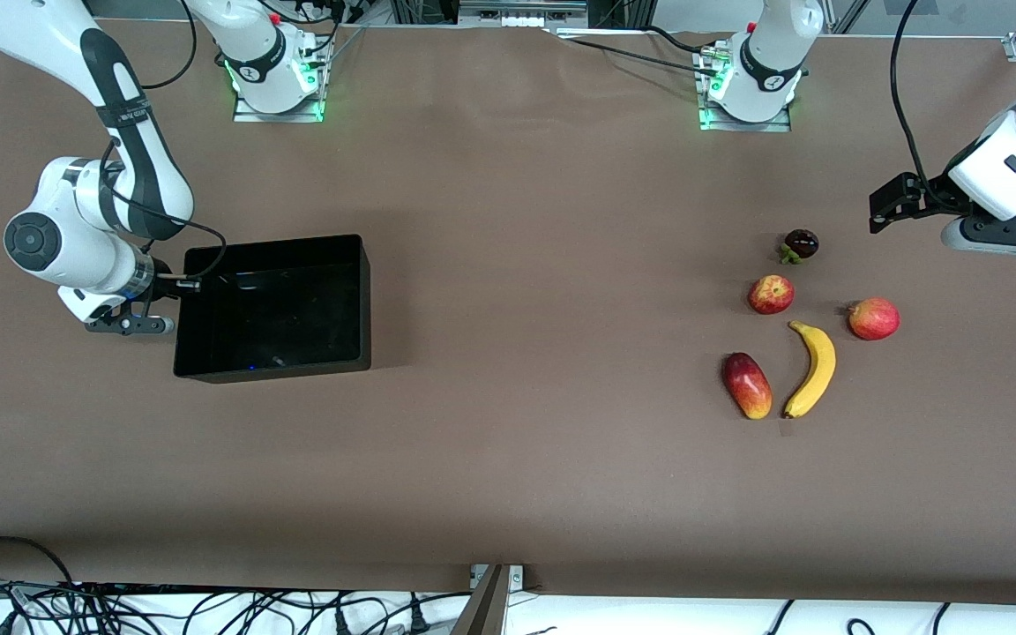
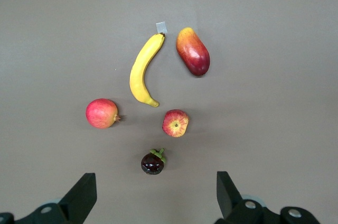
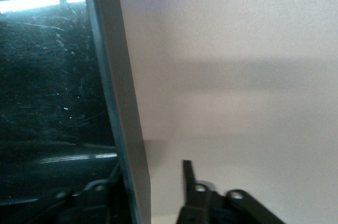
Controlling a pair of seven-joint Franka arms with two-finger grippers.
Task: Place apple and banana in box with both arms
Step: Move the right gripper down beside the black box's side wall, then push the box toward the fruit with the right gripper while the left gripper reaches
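Observation:
The apple (image 1: 771, 294), red with yellowish streaks, lies on the table near the left arm's end. The yellow banana (image 1: 812, 369) lies nearer to the front camera than it. Both show in the left wrist view: apple (image 2: 175, 123), banana (image 2: 143, 68). The black box (image 1: 358, 300) stands toward the right arm's end. My left gripper (image 1: 997, 236) hangs open and empty in the air beside the fruits; its fingers (image 2: 84, 195) stand wide apart. My right gripper (image 1: 142, 324) is at the box's end wall (image 3: 124, 129), jaws open astride it, the outer finger (image 3: 187, 179) clear of the wall.
A dark mangosteen (image 1: 801, 244) lies farther from the front camera than the apple. A pinkish-red round fruit (image 1: 874, 318) lies beside the banana, toward the left arm's end. An oblong red-yellow fruit (image 1: 747, 385) lies on the banana's box side. Bare table lies between box and fruits.

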